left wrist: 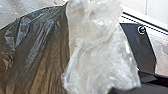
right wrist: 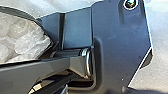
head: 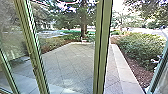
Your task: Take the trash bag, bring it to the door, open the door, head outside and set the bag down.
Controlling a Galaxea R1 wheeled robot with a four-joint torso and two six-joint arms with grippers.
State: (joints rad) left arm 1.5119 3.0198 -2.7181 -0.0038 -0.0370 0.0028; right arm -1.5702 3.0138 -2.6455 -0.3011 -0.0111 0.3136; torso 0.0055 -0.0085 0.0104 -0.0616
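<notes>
Grey paving with diagonal joints point(head: 67, 60) spreads out ahead of me in the head view, in daylight. Going left to right across it, I have a slim green metal frame bar point(head: 8, 75) low at the edge, then a taller, leaning green metal post point(head: 33, 52). Beyond the paving stands a thick brown tree trunk point(head: 84, 25) with low planting near its foot. Next comes a broad, upright green post with a dark seam point(head: 102, 47), then a pale, straight stone border point(head: 123, 67), a bed of brown mulch point(head: 138, 75) and a rounded, leafy green shrub point(head: 140, 46). A slanted blue-green frame point(head: 160, 67) closes off the right.

My left wrist view has the trash bag, thin, dark, glossy plastic point(left wrist: 37, 50), with crumpled, whitish see-through plastic point(left wrist: 97, 55) against it. I can't tell whether the left gripper is wide or narrow, nor the right gripper.
</notes>
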